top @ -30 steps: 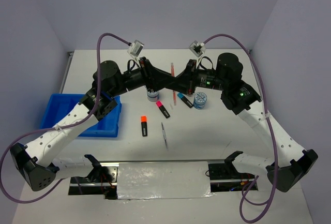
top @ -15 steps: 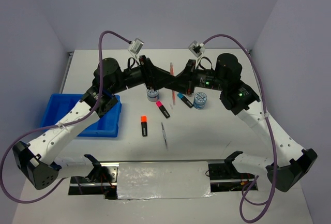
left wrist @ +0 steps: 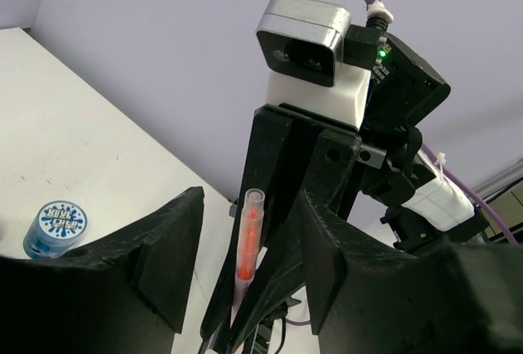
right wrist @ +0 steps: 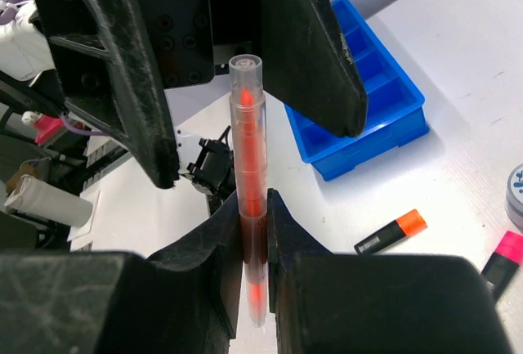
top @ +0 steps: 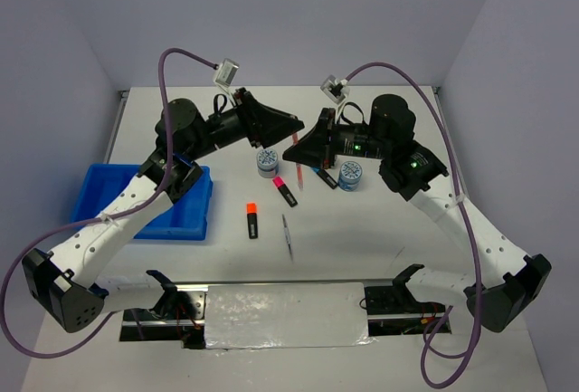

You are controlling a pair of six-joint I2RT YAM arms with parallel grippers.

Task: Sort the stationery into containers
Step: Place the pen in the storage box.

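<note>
Grips a thin pink pen (right wrist: 248, 150) upright in the clenched right gripper (right wrist: 253, 207), jaws pinching the barrel low down, held aloft well to the right of the blue tray (top: 107, 191). Spreads the left gripper (left wrist: 249, 203) wide open, fingers (right wrist: 315, 51) flanking the pen's clear capped top in both wrist views, with no contact to be seen. Leaves the remaining stationery on the white table (top: 380, 229), all of it to the right of the tray: nearest, an orange-capped highlighter (top: 252, 219); next, a pink-capped highlighter (top: 285, 190) and a thin grey pen (top: 288, 234); farther right, a blue-capped highlighter (top: 323, 175). Places a round blue-white disc (top: 267, 162) under the raised grippers and a second disc (top: 349, 174) farthest from the tray, just beside the blue-capped highlighter. Hides the tray's far right corner beneath the left arm (top: 136, 206).
</note>
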